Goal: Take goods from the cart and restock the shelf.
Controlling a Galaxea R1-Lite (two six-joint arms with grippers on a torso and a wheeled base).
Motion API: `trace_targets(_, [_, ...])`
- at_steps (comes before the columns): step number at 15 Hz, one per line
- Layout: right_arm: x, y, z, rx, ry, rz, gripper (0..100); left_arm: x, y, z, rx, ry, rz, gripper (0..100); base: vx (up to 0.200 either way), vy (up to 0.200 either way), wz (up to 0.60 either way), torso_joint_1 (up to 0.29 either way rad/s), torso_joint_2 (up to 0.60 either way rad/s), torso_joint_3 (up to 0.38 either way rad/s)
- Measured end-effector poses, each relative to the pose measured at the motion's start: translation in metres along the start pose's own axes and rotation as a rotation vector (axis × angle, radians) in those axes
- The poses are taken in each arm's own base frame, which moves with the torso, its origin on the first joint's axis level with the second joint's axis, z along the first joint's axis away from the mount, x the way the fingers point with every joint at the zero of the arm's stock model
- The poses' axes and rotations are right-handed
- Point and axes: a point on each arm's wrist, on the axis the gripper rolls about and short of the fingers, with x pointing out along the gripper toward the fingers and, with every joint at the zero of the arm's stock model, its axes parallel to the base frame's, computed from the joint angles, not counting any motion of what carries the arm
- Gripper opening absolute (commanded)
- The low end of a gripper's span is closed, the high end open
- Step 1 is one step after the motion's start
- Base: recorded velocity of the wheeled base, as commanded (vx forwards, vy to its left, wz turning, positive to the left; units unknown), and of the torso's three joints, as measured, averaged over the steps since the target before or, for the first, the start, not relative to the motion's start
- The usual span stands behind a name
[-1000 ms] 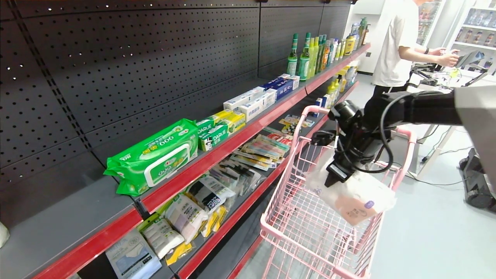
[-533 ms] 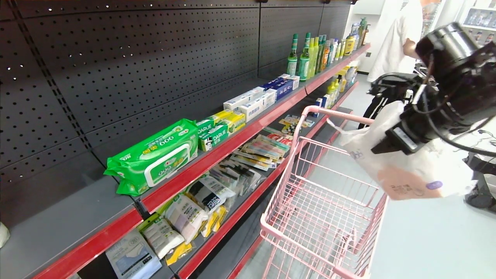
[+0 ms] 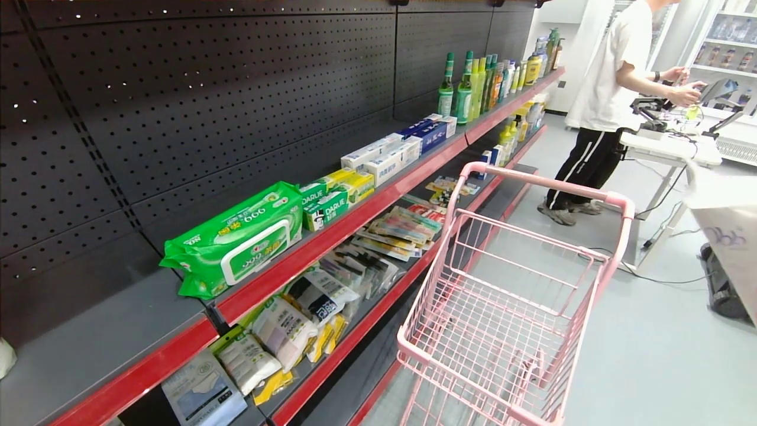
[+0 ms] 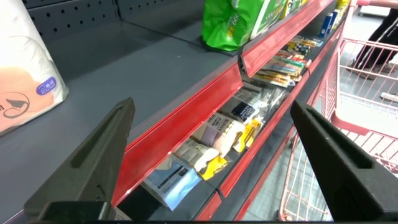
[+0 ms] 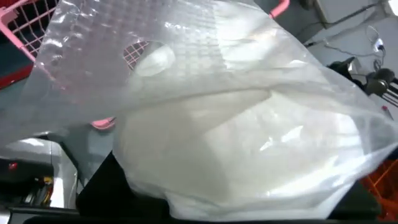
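- Where the head view runs along the aisle, a shelf [image 3: 331,234] fills the left: grey decks, red front lips, black perforated back panel.
- Upper deck, near to far:
  - green wipes pack [image 3: 236,236], glossy and pillow-shaped;
  - toothpaste boxes [image 3: 384,157] in a row;
  - upright bottles [image 3: 473,83] at the far end.
- Lower deck: flat sachets and soft packets [image 3: 284,331], overlapping one another.
- Cart [image 3: 508,319]: pink wire basket with a tubular handle, standing just beside the shelf's lower lip, on its right.
- White soft pack [image 3: 730,242]: aloft at the right edge, above the floor, right of the cart and apart from it. Clear film with faint print, cut off by the frame.
- Left wrist view: left gripper [image 4: 211,106] released, its two dark wedge-shaped fingers [image 4: 93,168] spread wide, poised above the upper deck's red lip.
- Same view: second white pack [image 4: 25,68] lying on the grey deck, with a peach patch and a small purple label on its face. The green wipes pack lies farther along the deck, and the cart's pink wire stands across the aisle.
- Right wrist view: white soft pack [image 5: 249,143] close against the lens. A rounded white wad sits inside crinkled transparent film with an embossed grid. It hides most of what lies behind; a little pink cart wire shows past its edge.
- Right gripper [image 5: 231,210]: clenched on this pack, one dark finger [image 5: 99,196] showing at the film's edge.
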Motion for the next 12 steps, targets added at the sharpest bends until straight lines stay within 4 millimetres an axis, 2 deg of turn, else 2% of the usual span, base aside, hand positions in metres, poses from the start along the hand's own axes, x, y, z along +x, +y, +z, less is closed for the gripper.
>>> trace_targets(3, [-0.029, 0.002, -0.046, 0.083, -0.015, -0.057, 0, 0.000, 0.000, 0.000, 0.000, 0.000, 0.000, 100, 0.000, 0.000, 0.00, 0.000, 0.00, 0.000])
trace_targets(7, [-0.056, 0.021, -0.103, 0.141, -0.055, -0.093, 0, 0.000, 0.000, 0.000, -0.002, 0.000, 0.000, 100, 0.000, 0.000, 0.00, 0.000, 0.00, 0.000])
trace_targets(12, [-0.070, 0.044, -0.155, 0.156, -0.120, -0.123, 0, 0.000, 0.000, 0.000, -0.003, 0.002, 0.002, 100, 0.000, 0.000, 0.00, 0.000, 0.00, 0.000])
